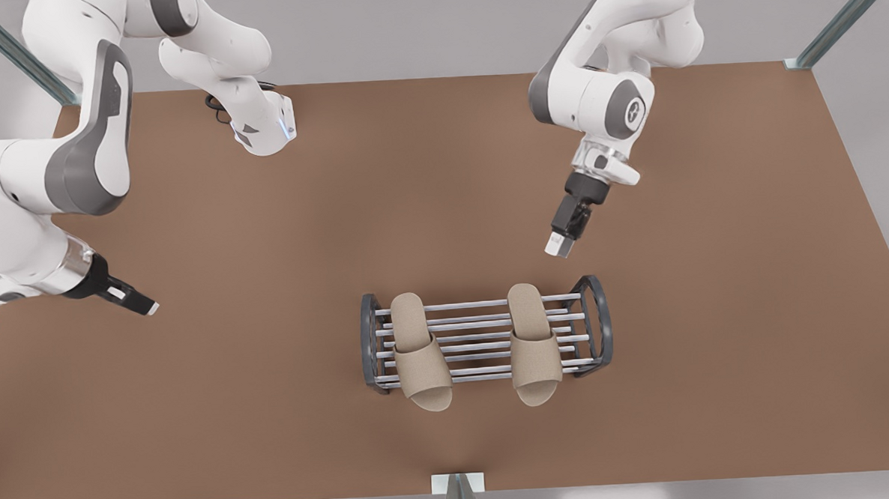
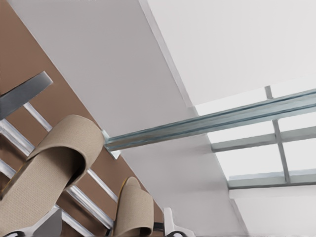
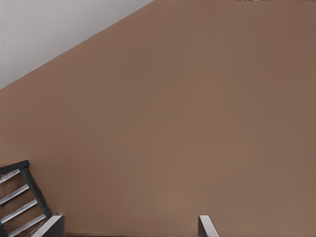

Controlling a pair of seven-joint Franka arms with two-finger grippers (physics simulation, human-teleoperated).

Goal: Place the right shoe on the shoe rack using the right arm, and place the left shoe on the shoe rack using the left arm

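I see a brown tabletop (image 1: pixel 441 167) spanning nearly the whole front view, its surface flat, matte and uniform. Pale grey floor (image 1: pixel 877 185) borders it on every side. Glassy green-tinted frame bars (image 1: pixel 847 14) slant in at both upper corners, and a short metal post (image 1: pixel 459 496) stands at the middle of the near edge. From the left wrist view I make out a long metal rail (image 2: pixel 212 123) crossing a light wall, with what may be window framing (image 2: pixel 281 148) behind it.
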